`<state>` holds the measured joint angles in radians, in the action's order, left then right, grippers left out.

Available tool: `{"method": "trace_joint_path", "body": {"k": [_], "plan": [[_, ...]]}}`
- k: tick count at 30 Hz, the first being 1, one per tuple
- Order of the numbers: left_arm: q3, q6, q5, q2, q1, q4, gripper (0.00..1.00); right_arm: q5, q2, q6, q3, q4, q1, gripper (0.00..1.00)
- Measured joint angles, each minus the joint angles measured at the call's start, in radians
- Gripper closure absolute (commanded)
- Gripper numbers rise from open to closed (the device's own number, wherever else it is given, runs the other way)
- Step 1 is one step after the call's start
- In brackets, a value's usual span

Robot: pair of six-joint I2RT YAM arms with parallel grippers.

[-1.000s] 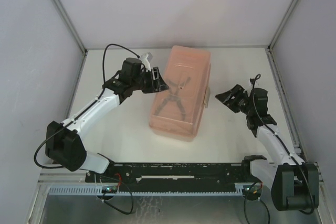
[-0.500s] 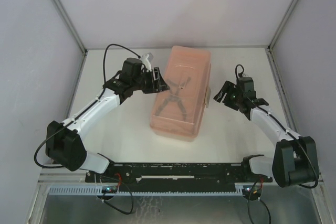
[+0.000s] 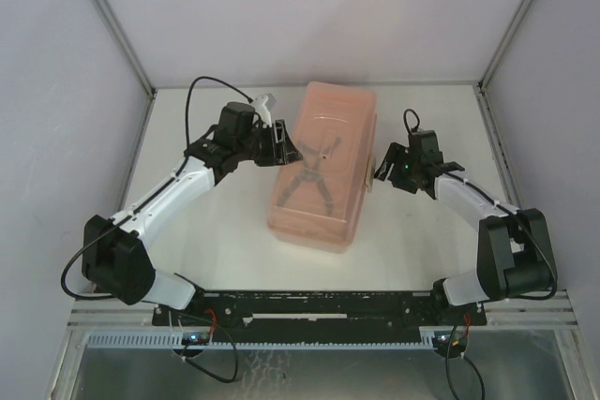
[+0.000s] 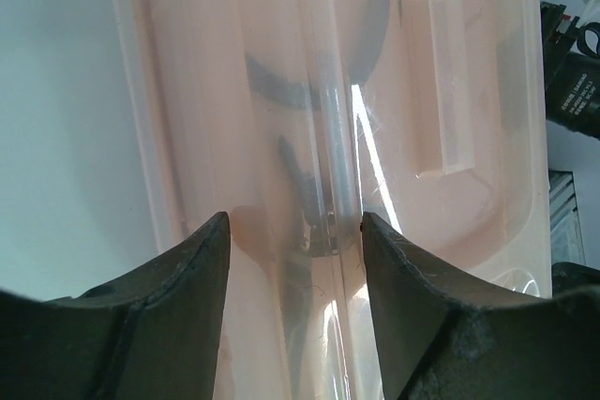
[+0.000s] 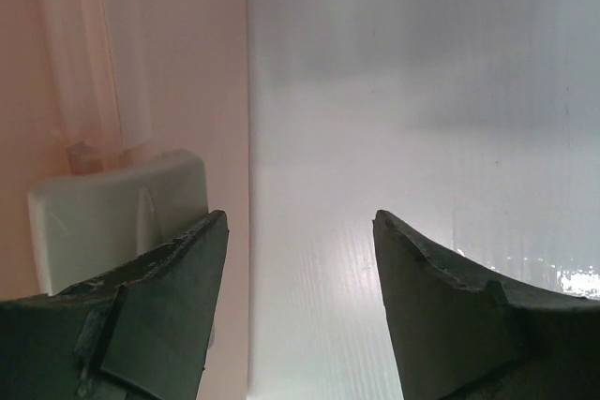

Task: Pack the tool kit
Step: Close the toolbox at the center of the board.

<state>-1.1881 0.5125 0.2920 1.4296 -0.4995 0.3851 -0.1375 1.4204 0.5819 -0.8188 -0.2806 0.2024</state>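
Top external view: the closed pink toolbox (image 3: 322, 166) lies mid-frame on the desk (image 3: 422, 231), with pliers (image 3: 309, 183) showing through its lid. The left fingers (image 4: 169, 306), apart, bracket the lid's left edge, probably steadying the box. The right fingers (image 5: 159, 316), apart, reach the side latch (image 5: 112, 213), seemingly to snap it.

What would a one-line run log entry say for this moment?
toolbox: lid shut, pliers inside | left end effector: open, at toolbox's left side | right end effector: open, beside white latch
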Motion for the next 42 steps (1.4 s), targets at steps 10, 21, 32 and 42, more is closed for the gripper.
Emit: {"method": "trace_joint_path", "body": {"k": [10, 21, 32, 42], "plan": [[-0.023, -0.026, 0.008, 0.014, -0.001, 0.022, 0.45, 0.005, 0.063, 0.002, -0.019, 0.001, 0.023, 0.36], [-0.041, -0.036, 0.016, 0.026, -0.001, 0.043, 0.48, 0.005, 0.069, 0.006, -0.02, 0.011, 0.032, 0.36], [-0.045, -0.039, 0.016, 0.027, -0.001, 0.047, 0.49, -0.006, 0.078, 0.027, -0.018, 0.029, 0.034, 0.36], [-0.045, -0.045, 0.015, 0.027, -0.001, 0.047, 0.49, -0.029, 0.09, 0.087, 0.039, 0.141, 0.031, 0.37]]}}
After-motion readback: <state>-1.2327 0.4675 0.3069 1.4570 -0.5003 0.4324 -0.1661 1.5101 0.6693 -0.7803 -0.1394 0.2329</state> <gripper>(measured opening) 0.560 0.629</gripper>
